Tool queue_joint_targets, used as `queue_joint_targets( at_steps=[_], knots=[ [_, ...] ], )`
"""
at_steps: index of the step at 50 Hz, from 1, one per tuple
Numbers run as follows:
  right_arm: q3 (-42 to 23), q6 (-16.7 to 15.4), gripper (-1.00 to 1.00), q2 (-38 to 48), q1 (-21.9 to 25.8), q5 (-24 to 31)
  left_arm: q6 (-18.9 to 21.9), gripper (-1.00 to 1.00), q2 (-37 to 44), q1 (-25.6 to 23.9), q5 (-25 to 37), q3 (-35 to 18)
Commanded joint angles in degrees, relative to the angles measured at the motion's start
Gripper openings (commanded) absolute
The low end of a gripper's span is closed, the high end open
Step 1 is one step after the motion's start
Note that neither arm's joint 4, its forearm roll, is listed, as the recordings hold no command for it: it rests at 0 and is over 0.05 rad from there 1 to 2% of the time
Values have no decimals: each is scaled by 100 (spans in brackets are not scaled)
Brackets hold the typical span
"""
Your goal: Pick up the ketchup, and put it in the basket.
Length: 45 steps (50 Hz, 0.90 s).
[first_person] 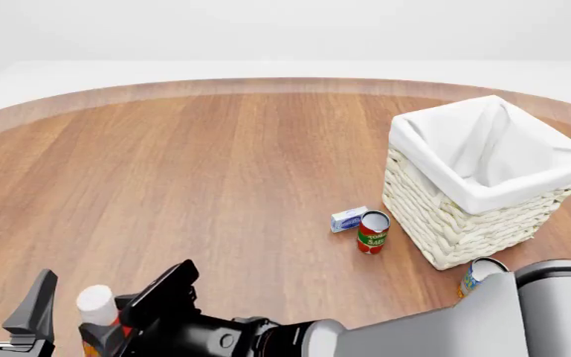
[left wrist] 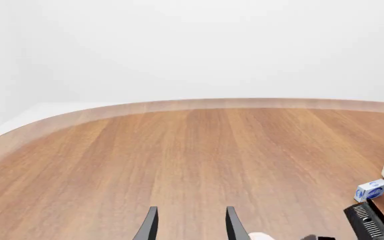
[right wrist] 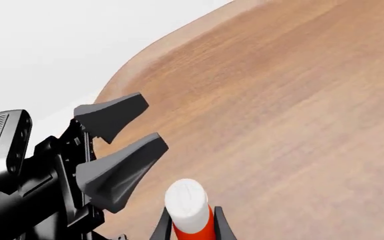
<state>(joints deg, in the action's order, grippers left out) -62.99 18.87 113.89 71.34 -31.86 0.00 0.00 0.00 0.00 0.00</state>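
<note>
- Farthest left in the front view, the left gripper (first_person: 8,301) stands with its two dark fingers spread and nothing between them. It sits just beside the bottle, so the two arms could collide when the bottle is lifted away.
- Next comes the ketchup (first_person: 97,316), a small red plastic bottle with a white cap, upright at the near edge of the round wooden table (first_person: 196,171). The right gripper (right wrist: 187,225) has a slim black finger on each side of the red neck below the cap. They appear to touch it, though I cannot tell how firmly.
- A hold that high and narrow, on a smooth neck, risks the bottle swinging or slipping out mid-carry.
- Further right, a small blue-and-white box (first_person: 349,219) and a red-and-green can with a silver top (first_person: 372,232) stand close together, just short of the basket; a low carry could knock them over.
- Rightmost, the large square cream wicker basket with a white cloth liner (first_person: 469,197) stands well apart from the bottle. Its tall rim could catch the bottle, and a blue-and-yellow can (first_person: 476,274) sits near its front corner.
</note>
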Motion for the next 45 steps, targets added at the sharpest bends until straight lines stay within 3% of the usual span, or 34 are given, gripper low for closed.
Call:
queue_joint_targets(
  at_steps=[1, 15, 45],
  knots=[
    [-42, 72, -100, -151, -267, 29, 0, 100, 0, 0, 0, 0],
    [0, 10, -100, -442, -703, 30, 0, 100, 0, 0, 0, 0],
    [478, -454, -100, -1604, -1956, -279, 0, 100, 0, 0, 0, 0]
  ],
)
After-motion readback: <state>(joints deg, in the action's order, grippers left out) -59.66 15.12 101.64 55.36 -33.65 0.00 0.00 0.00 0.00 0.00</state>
